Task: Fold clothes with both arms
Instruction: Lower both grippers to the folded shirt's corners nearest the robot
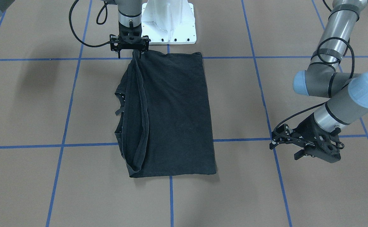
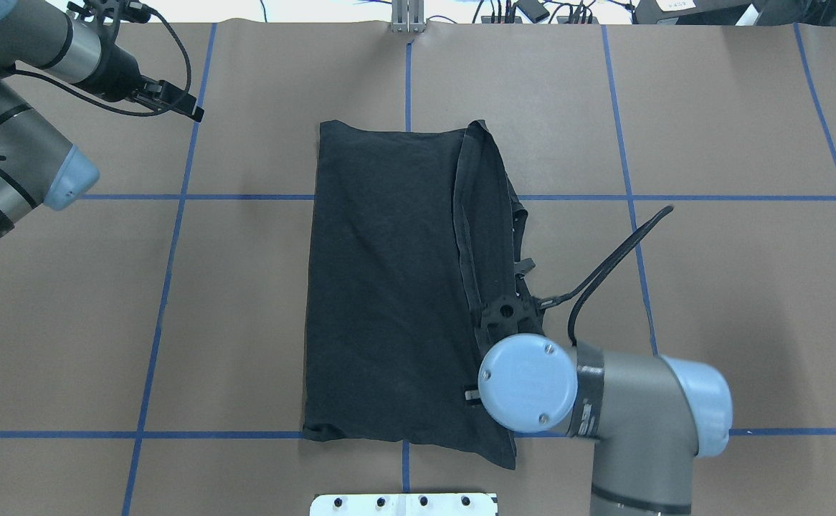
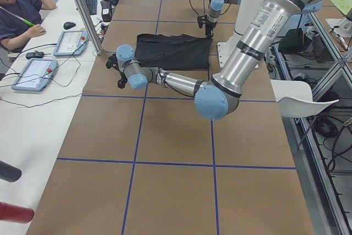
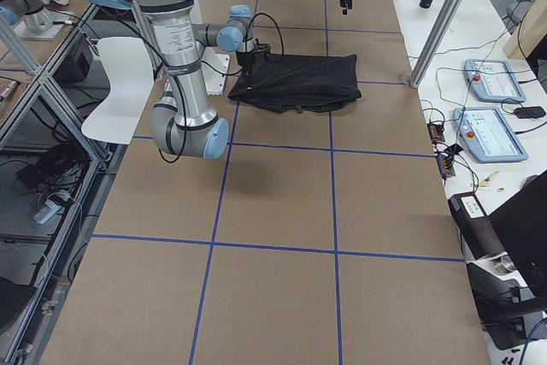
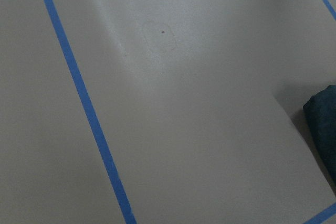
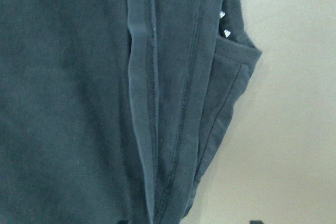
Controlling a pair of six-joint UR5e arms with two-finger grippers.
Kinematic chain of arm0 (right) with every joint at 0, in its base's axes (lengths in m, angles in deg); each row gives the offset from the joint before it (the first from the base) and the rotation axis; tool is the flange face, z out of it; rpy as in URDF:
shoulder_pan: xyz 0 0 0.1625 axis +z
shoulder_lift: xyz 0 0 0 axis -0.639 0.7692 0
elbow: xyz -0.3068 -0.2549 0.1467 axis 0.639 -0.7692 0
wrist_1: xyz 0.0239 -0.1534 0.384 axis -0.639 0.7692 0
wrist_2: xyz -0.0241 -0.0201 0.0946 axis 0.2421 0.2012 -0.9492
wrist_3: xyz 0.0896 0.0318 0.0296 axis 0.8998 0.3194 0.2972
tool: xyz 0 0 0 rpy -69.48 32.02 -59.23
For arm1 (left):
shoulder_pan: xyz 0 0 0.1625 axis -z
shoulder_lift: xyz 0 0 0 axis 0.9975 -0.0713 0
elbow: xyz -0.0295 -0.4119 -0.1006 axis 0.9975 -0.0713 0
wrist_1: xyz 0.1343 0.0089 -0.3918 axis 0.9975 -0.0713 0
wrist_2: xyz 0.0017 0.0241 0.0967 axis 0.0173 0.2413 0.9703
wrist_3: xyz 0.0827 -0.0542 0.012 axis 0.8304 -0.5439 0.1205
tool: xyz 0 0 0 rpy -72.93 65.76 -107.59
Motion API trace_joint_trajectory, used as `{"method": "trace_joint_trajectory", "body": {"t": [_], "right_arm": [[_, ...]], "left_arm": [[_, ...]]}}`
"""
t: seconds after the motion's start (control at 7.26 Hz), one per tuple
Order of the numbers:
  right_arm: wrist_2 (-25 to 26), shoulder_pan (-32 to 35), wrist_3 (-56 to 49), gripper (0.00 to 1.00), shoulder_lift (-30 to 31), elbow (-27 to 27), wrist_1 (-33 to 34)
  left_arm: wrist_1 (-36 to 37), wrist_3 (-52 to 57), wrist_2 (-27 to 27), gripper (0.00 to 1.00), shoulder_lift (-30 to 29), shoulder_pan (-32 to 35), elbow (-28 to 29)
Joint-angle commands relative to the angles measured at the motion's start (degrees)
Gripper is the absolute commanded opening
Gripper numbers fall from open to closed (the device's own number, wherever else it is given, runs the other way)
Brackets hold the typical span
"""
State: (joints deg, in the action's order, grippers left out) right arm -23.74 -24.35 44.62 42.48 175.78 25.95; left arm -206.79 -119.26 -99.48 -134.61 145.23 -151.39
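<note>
The black T-shirt lies folded lengthways in the middle of the table, plain side up, with a bunched hem fold along its edge on the robot's right. My right gripper hangs open just over the shirt's near corner at the base end; in the overhead view its wrist hides the fingers. My left gripper is open and holds nothing, hovering well off the shirt's far left side. Only a dark corner of the shirt shows in the left wrist view.
The white pedestal base stands right behind the shirt. Blue tape lines grid the brown table. A metal post, tablets and a seated person are along the far edge.
</note>
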Motion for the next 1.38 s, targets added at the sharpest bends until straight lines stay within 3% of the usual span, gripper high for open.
{"method": "trace_joint_trajectory", "body": {"t": [0.0, 0.28, 0.55, 0.69, 0.96, 1.1, 1.24], "right_arm": [[-2.6, 4.5, 3.0, 1.0, 0.7, 3.1, -2.7], [-2.4, 4.4, 16.1, 0.99, 2.4, 6.4, -5.1], [-1.6, 3.8, 23.9, 0.99, 13.2, 7.3, -22.5], [0.4, 2.4, 27.7, 0.99, 17.0, 7.2, -28.1], [9.1, -2.4, 37.0, 0.97, 18.3, 7.4, -28.5], [13.8, -5.0, 41.7, 0.97, 18.5, 7.4, -28.5], [15.9, -5.7, 45.6, 0.96, 18.4, 7.4, -28.9]], "left_arm": [[-0.6, -12.2, 0.8, 1.0, 5.5, -5.8, -10.6], [-0.7, -25.7, 4.0, 1.0, 12.0, -12.8, -23.2], [-1.2, -39.7, 15.5, 1.0, 15.8, -25.2, -31.7], [-1.2, -45.6, 21.0, 1.0, 18.0, -30.8, -35.1], [-2.6, -57.0, 31.7, 1.0, 22.0, -42.1, -39.7], [-3.8, -62.1, 37.8, 1.0, 22.6, -47.7, -39.7], [-3.9, -64.5, 40.4, 1.0, 22.7, -49.8, -39.5]]}}
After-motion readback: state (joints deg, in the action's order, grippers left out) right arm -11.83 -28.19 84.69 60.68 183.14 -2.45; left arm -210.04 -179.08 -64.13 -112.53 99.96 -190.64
